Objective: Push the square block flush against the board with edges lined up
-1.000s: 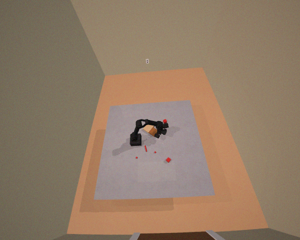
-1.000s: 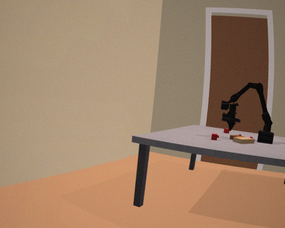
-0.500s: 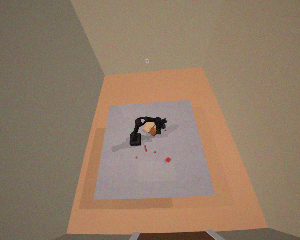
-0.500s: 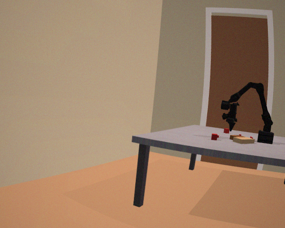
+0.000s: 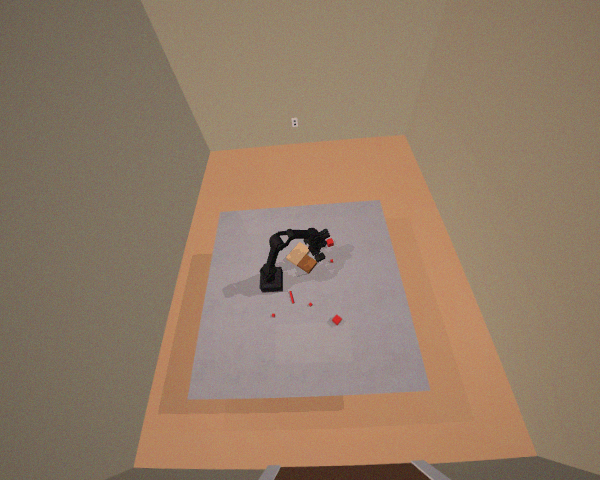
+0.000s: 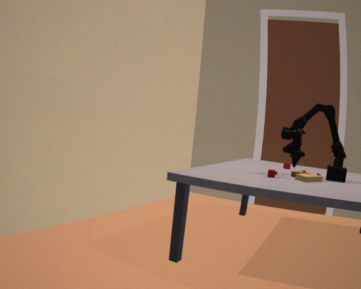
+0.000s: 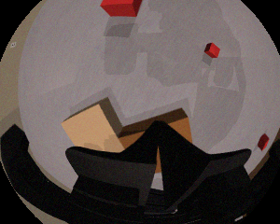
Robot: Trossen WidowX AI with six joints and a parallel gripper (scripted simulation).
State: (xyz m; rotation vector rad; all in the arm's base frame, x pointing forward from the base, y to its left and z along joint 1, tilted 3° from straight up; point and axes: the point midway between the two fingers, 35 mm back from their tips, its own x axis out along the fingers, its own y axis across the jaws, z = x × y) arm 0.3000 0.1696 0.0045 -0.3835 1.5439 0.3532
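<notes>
A brown block point(image 5: 306, 263) point(image 6: 296, 173) point(image 7: 182, 130), roughly square, lies flat on the table. A longer, light tan board point(image 5: 297, 253) point(image 6: 308, 177) point(image 7: 93, 126) lies flat beside it. One side of the block appears to lie along a long side of the board. The board reaches past the block at one end; at the other end their edges look about even in the top view. The fingers hide part of both in the wrist view. My gripper point(image 6: 294, 165) point(image 7: 158, 125) is shut and empty, raised above the table and apart from both pieces.
A red cube point(image 5: 329, 241) point(image 7: 121, 7) and a small red cube point(image 5: 331, 260) point(image 7: 212, 50) lie beyond the pieces. A red stick point(image 5: 291, 297), small red cubes and a larger red cube point(image 5: 337, 319) lie on the other side. The arm's base point(image 5: 271, 279) point(image 6: 336, 173) stands near the board.
</notes>
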